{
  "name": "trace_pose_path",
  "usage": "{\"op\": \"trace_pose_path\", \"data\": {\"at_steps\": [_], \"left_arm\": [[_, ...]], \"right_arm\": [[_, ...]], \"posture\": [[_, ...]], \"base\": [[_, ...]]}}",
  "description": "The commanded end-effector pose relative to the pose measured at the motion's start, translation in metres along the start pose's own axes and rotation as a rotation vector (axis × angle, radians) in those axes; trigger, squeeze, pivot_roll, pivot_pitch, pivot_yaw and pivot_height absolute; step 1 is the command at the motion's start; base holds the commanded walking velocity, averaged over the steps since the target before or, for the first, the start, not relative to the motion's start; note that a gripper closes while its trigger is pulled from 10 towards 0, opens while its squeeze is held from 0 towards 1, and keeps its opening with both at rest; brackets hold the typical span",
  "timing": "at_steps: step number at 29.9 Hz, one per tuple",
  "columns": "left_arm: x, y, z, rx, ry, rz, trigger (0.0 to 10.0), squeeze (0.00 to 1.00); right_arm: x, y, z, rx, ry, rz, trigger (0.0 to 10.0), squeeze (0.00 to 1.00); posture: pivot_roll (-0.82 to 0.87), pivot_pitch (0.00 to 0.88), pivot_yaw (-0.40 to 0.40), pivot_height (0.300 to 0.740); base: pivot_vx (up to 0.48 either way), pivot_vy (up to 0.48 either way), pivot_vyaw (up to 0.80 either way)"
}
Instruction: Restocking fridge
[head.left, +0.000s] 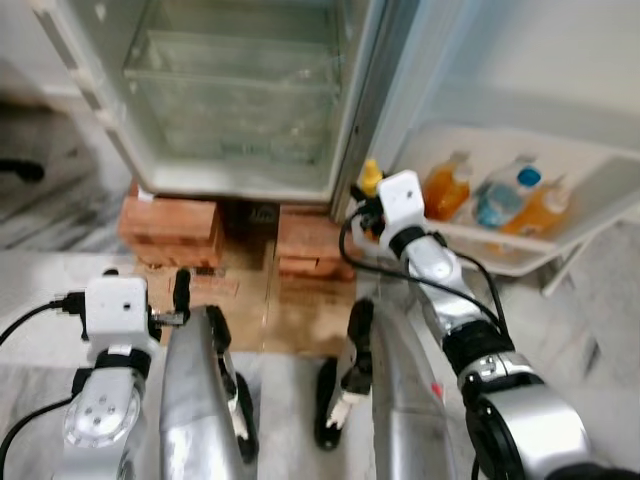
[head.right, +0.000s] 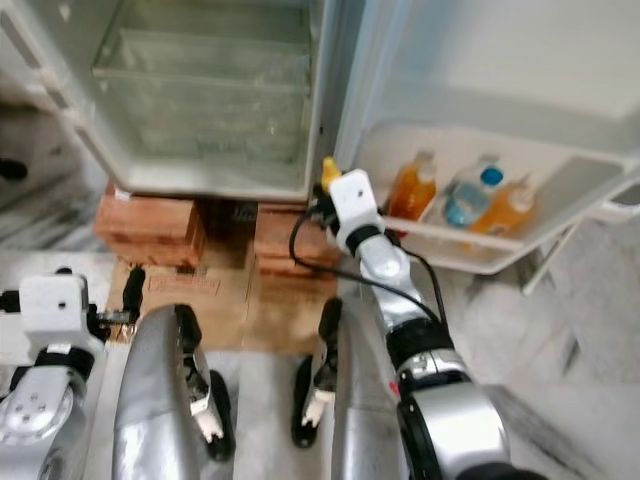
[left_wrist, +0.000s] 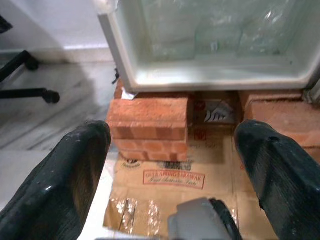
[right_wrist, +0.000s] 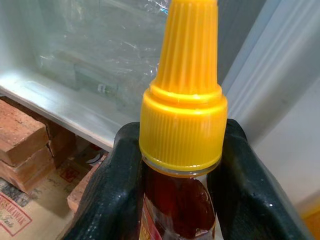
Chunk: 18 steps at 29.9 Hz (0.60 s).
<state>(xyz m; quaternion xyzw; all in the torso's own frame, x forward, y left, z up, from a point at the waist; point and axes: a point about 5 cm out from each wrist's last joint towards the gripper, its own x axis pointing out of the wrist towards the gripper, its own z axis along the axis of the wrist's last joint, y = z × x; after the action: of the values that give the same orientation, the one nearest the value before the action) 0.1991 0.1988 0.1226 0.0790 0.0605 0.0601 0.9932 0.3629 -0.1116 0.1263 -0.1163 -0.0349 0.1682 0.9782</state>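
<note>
Your right pincer (right_wrist: 175, 175) clenched the yellow-capped bottle (right_wrist: 182, 100) beside the door shelf (head.left: 520, 255); left pincer (left_wrist: 170, 165) hung released. A neck-only grip risked it swinging into the shelved bottles (head.left: 500, 195)

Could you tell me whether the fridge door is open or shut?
Open: the fridge door is swung wide, its shelf bottles facing out.

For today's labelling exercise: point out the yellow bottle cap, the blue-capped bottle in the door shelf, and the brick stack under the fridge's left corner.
yellow bottle cap (right_wrist: 183, 125), right wrist view, on its ribbed lower collar.
blue-capped bottle (head.left: 503, 196), left eye view, on its body.
brick stack (left_wrist: 148, 124), left wrist view, on its front face.
</note>
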Motion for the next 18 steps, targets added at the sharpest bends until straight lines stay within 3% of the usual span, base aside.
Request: {"op": "trace_pose_path", "data": {"at_steps": [1,6,12,14,18], "left_arm": [[-0.003,0.0,0.003,0.01,0.001,-0.013,10.0,0.0],[-0.001,-0.004,0.003,0.004,0.003,-0.025,10.0,0.0],[0.0,-0.006,0.002,-0.001,0.005,-0.031,10.0,0.0],[0.0,-0.007,0.002,-0.005,0.006,-0.034,10.0,0.0],[-0.001,-0.007,0.002,-0.005,0.005,-0.037,10.0,0.0]], "right_arm": [[-0.016,-0.018,-0.034,0.028,0.187,-0.029,10.0,0.0],[-0.036,-0.028,-0.044,0.052,0.244,0.161,10.0,0.0],[-0.053,-0.033,-0.052,0.016,0.292,0.257,10.0,0.0],[-0.055,-0.043,-0.05,-0.017,0.282,0.198,10.0,0.0],[-0.043,-0.056,-0.034,-0.024,0.195,0.026,10.0,0.0]], "posture": [[0.17,0.355,-0.082,0.508],[0.14,0.351,-0.083,0.508],[0.13,0.345,-0.084,0.508],[0.13,0.346,-0.081,0.508],[0.14,0.347,-0.075,0.508]], "base": [[0.0,0.0,0.0],[0.0,0.0,0.0],[0.0,0.0,0.0],[0.0,0.0,0.0],[0.0,0.0,0.0]]}}
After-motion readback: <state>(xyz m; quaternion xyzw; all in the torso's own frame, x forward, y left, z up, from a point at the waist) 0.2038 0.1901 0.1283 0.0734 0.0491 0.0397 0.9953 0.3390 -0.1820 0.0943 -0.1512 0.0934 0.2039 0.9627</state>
